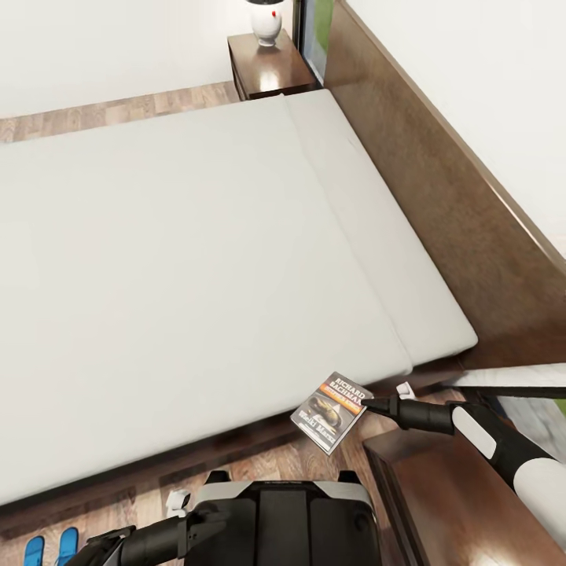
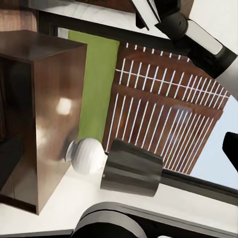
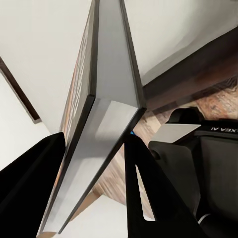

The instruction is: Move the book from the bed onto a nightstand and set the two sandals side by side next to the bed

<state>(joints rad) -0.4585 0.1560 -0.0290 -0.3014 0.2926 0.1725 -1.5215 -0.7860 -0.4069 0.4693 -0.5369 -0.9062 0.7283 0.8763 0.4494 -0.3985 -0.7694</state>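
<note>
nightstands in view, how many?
2. One nightstand stands at the bed's far side, holding a white lamp; the other nightstand is near, below the right gripper.

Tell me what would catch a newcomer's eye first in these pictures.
The right gripper holds the book clear of the bed's near corner, above the floor beside a nightstand. The big off-white mattress takes most of the head view. Two blue sandals lie on the floor by the bed.

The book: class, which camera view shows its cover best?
The head view: the book faces up there, its orange band and white lettering readable, held by the right gripper. The right wrist view shows its edge between the fingers.
</note>
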